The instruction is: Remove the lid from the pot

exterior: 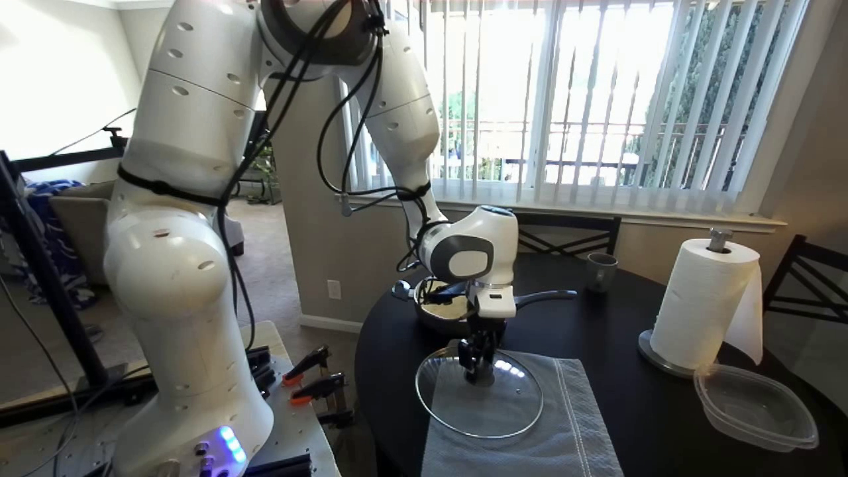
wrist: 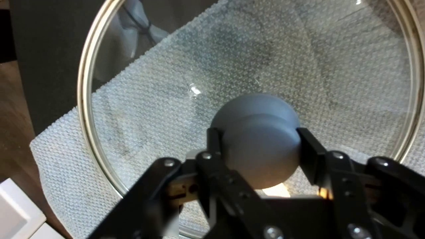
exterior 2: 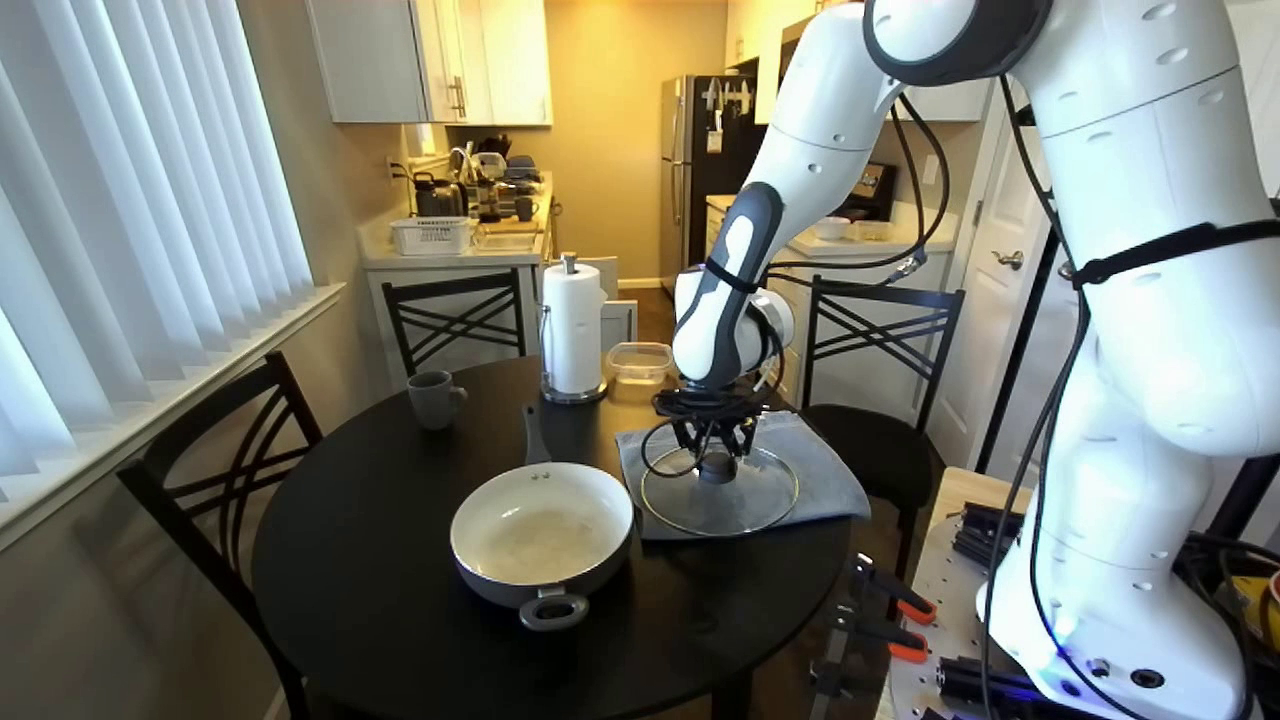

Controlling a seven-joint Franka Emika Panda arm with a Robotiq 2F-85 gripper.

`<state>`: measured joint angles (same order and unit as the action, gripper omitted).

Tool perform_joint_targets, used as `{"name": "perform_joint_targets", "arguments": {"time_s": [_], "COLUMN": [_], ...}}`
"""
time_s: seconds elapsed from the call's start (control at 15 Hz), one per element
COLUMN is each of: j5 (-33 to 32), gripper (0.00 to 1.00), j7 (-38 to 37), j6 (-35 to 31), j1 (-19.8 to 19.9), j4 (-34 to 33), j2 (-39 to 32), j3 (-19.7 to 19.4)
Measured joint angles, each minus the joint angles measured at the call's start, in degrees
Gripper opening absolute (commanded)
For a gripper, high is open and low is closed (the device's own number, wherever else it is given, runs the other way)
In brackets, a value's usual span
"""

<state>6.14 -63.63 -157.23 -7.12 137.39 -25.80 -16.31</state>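
The Robotiq gripper (wrist: 257,142) stands part-way apart, its black fingers (wrist: 310,151) set against opposite sides of the dark grey knob (wrist: 257,108) — the knob fills the gap, so the pair has hold of it; the knob sits at the centre of the glass lid (exterior: 478,412), whose thin metal rim (wrist: 85,86) circles well outside the fingers. The lid lies over a grey-blue textured cloth (exterior: 530,457), part of its edge reaching past the cloth above the round black table (exterior 2: 380,560); whether the rim touches the cloth I cannot tell. Just beside the cloth stands the frying pan (exterior 2: 540,530), lid off, its pale inside showing in both exterior views; it carries a small loop handle (exterior 2: 553,608) on one side and, opposite, a long straight handle (exterior 2: 535,436) that ends near a grey mug (exterior 2: 434,402). Farther off, a paper towel roll (exterior: 702,305) stands upright on its metal holder (exterior: 719,238); just beside it sits a clear rounded-rectangular plastic container (exterior: 755,411); around the table stand three black cross-backed chairs (exterior 2: 890,295). The white Panda arm (exterior: 179,265) rises next to the table, orange-tipped clamps (exterior: 321,387) by its base — and beyond hang vertical blinds (exterior 2: 190,200).
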Motion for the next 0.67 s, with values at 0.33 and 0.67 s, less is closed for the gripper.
{"name": "perform_joint_targets", "arguments": {"time_s": [0.33, 0.67], "j5": [-0.09, -3.16], "gripper": [1.0, 1.0], "j7": [-3.33, -5.69], "j6": [-0.04, -0.01], "j1": [-1.76, -4.45], "j4": [-0.82, -1.29], "j2": [-0.83, 1.18], "j3": [-1.12, -2.19]}}
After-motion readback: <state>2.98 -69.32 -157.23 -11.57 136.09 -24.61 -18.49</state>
